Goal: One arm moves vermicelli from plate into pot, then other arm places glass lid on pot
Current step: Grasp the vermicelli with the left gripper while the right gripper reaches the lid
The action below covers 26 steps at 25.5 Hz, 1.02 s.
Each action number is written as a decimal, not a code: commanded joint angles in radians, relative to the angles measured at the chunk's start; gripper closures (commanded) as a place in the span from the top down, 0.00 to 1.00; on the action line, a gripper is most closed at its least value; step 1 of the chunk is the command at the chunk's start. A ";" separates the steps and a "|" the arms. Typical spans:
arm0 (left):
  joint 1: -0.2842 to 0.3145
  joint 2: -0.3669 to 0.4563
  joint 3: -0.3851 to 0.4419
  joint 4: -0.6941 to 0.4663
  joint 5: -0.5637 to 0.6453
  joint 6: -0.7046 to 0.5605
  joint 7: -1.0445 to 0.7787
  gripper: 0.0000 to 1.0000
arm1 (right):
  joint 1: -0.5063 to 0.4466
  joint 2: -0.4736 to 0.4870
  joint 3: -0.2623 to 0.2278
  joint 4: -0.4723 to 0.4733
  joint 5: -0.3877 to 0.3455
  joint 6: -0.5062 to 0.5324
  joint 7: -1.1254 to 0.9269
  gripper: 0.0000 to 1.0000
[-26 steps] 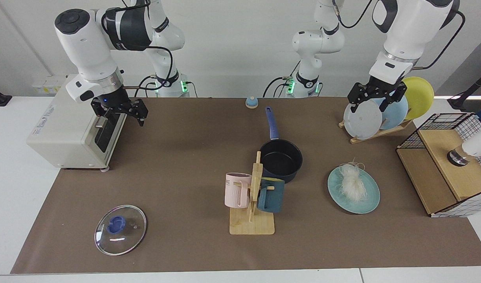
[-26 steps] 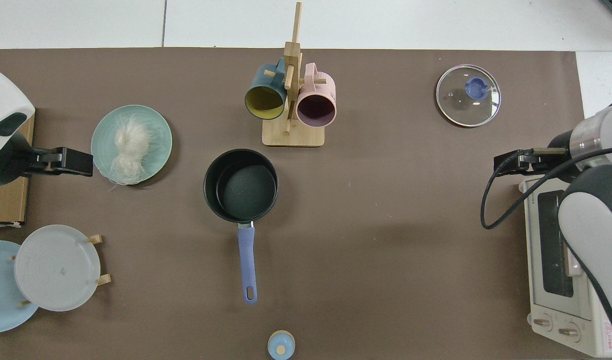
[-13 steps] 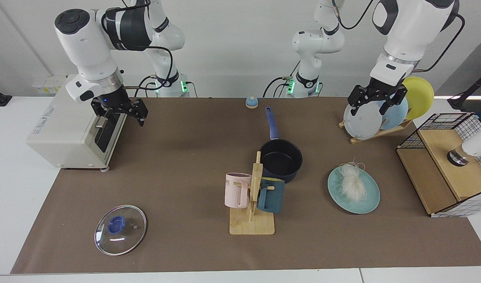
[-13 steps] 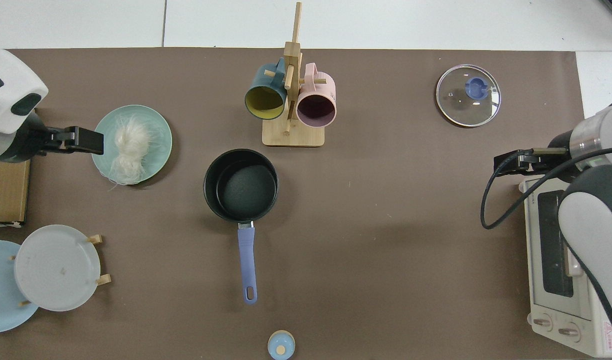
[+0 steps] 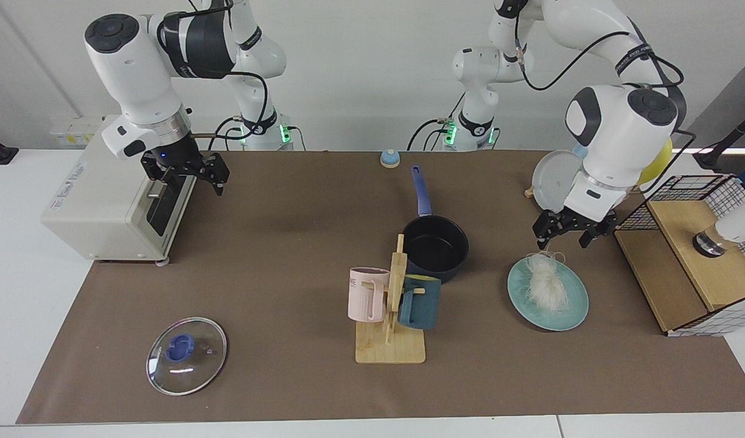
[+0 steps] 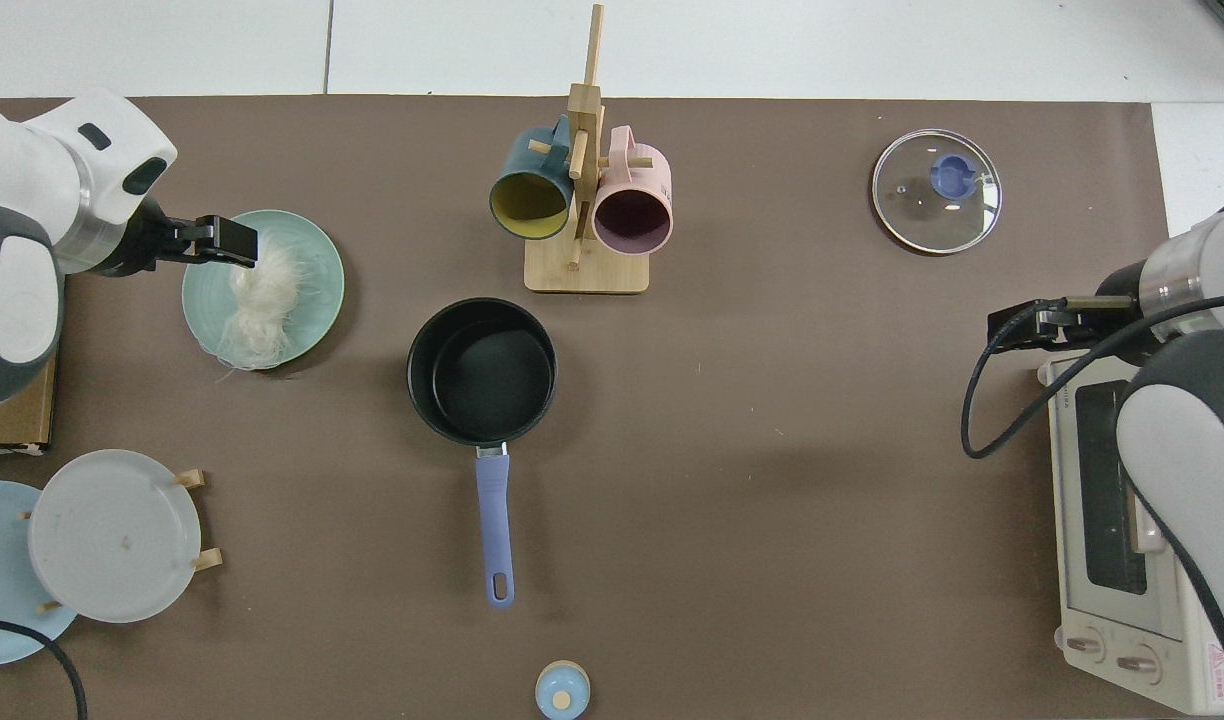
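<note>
Left gripper (image 5: pixel 565 230), fingers spread, empty, hovers high above upper edge of vermicelli (image 5: pixel 546 283) on plate (image 5: pixel 573 316), right of frame centre; tangle's long axis runs down-frame. Right gripper (image 5: pixel 187 174), spread, waits upper left.

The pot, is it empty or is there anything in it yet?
Empty. The pot shows only its bare dark bottom; the vermicelli lies on the plate.

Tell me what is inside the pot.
The pot is empty: only its dark bare floor shows. The vermicelli lies on the plate. The mug rack hides its near wall in the facing view.
</note>
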 commanded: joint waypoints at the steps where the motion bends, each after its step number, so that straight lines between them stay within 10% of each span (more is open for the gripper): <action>1: 0.007 0.078 0.008 0.006 0.000 0.083 -0.004 1.00 | -0.003 -0.016 0.002 -0.026 -0.005 0.028 0.009 0.99; 13: 0.033 0.155 0.014 -0.105 -0.012 0.252 0.039 1.00 | -0.002 0.137 0.003 0.221 -0.011 0.031 0.007 0.98; 26: 0.032 0.170 0.014 -0.185 -0.014 0.291 0.052 0.92 | -0.009 0.623 0.002 0.698 -0.008 0.131 0.006 0.99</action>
